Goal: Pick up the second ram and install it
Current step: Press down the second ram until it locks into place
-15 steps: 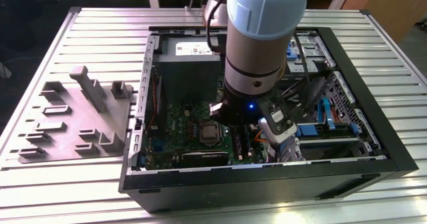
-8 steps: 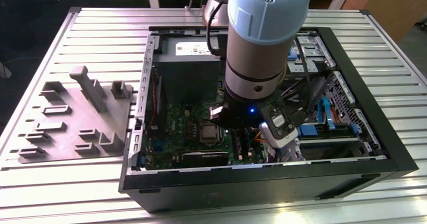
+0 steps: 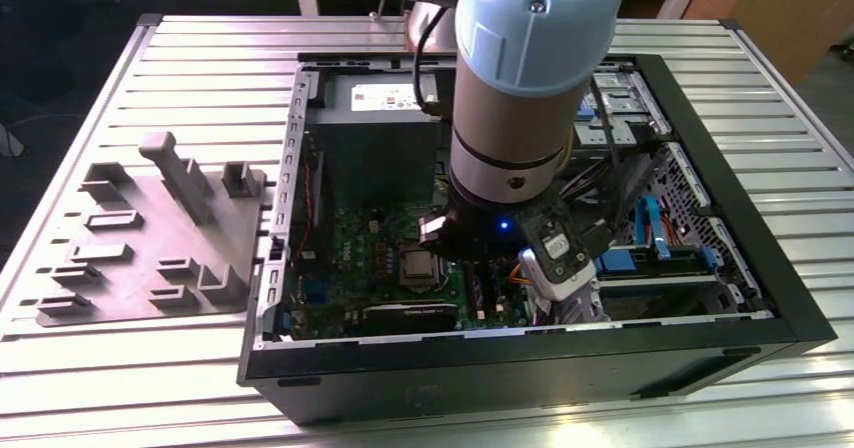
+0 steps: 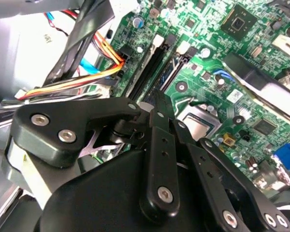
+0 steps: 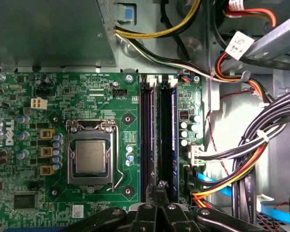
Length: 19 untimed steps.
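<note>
My gripper [image 5: 159, 189] is down inside the open computer case [image 3: 787, 298], over the green motherboard [image 5: 111, 111]. Its black fingers [image 4: 160, 140] are shut together, with nothing showing between them. The tips sit over the middle of the long black memory slots [image 5: 146, 140]. The second ram [image 5: 170, 140] stands edge-on in the slot farther from the processor, as a dark strip with a blue-green edge; it also shows in the second wrist view [image 4: 171, 72]. I cannot tell whether the tips touch it. The square silver processor [image 5: 89, 157] lies beside the slots.
Bundles of black, orange, yellow and blue cables [image 5: 241, 159] crowd the side of the slots away from the processor. The grey power supply [image 3: 380, 98] fills the case's far end. A grey moulded parts holder [image 3: 147, 238] lies on the slatted table at the exterior view's left.
</note>
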Each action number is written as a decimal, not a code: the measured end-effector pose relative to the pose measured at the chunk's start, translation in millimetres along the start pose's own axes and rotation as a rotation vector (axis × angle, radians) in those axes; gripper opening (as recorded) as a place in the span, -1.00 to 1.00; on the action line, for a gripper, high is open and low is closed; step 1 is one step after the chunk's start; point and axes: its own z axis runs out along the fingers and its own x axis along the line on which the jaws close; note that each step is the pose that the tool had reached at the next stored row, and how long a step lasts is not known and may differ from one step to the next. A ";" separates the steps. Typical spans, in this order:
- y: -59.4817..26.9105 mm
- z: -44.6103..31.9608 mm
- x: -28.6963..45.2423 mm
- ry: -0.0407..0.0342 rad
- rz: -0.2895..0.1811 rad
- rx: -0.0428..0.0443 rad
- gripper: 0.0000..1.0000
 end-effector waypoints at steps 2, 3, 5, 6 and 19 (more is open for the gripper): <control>-0.2 3.4 0.2 0.0000 0.000 -0.0001 -0.80; -0.2 4.5 0.2 0.0000 0.000 -0.0001 -0.80; -0.3 4.5 0.3 0.0000 0.000 0.0001 -0.80; -0.3 4.5 0.2 0.0001 0.000 0.0003 -0.80; -0.7 10.7 0.6 0.0002 0.000 0.0009 -0.80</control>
